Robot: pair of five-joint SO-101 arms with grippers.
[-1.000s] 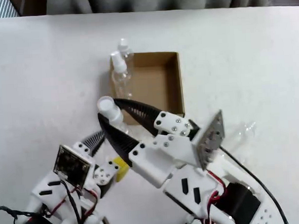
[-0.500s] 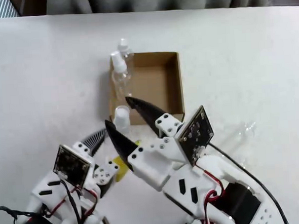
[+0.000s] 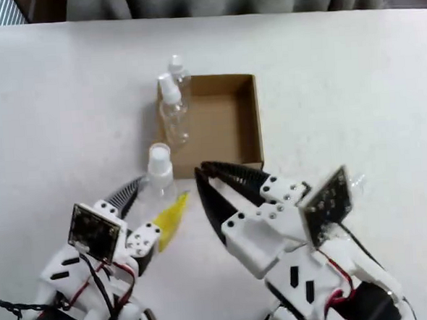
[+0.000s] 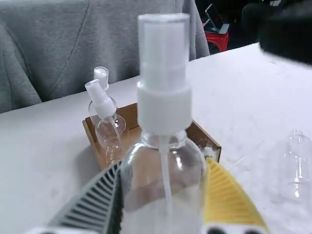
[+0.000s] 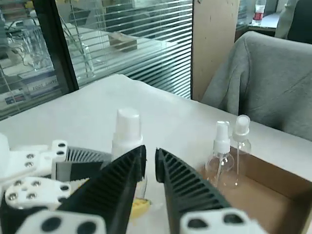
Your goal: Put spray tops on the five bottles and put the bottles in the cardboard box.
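The left tool (image 3: 155,198) is clamped on a bottle (image 3: 159,179) that stands up straight and has its spray top (image 4: 163,63) on. I think this bottle is ready to go in the cardboard box (image 3: 229,123), which sits just beside it at 1 o'clock. Lift it slowly, keep it straight up, and set it down in the bare part of the box. Stay away from the two topped bottles (image 3: 173,112) at the box's 9 o'clock side so they don't tip. The right tool (image 5: 149,152) is a little apart and holds nothing. It should keep out of the way. A bottle with no top (image 4: 298,163) lies at its 3 o'clock. The surface (image 3: 65,104) is white. Behind it are grey cloth (image 4: 48,53) and window blinds (image 5: 126,34).
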